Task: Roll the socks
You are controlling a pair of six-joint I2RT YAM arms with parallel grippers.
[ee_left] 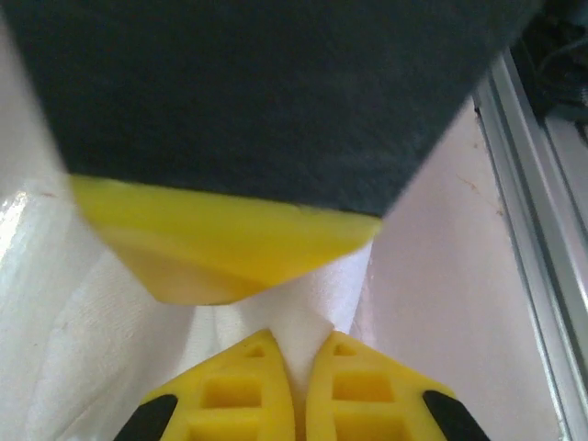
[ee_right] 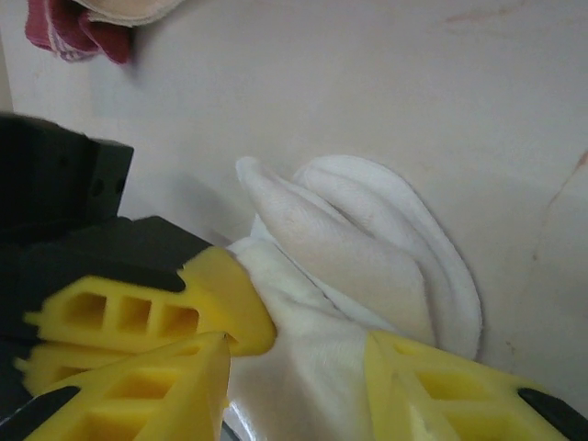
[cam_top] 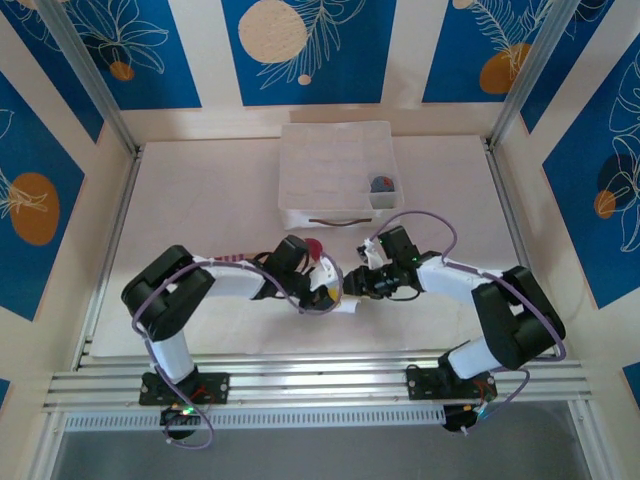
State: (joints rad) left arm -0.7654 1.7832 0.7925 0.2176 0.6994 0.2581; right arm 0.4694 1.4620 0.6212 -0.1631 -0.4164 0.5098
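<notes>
White sock (ee_right: 367,248) lies on the counter (cam_top: 200,200) at near centre, between the 2 arms. It is folded over on itself, with a rounded end fanned out toward the right in the right wrist view.

Left end effector (ee_left: 294,390): clenched on a pinch of the white sock's fabric, fingers pressed together. My reading is that it anchors 1 end so the sock cannot slide while the other arm works.

Right end effector (ee_right: 294,395): released, jaws standing apart and astride the folded sock, fabric lying in the gap. It meets the left one nearly tip to tip. It looks placed to take a fresh bite for the next turn of the roll.

Tan sock (cam_top: 316,248) sits just beyond the left arm's wrist, unrolled as far as I can tell. Grey sock (cam_top: 382,184) sits in the near right compartment of the box (cam_top: 320,150), so it looks finished.

Judgement: 1 sock done, 1 mid-roll, 1 waiting.
</notes>
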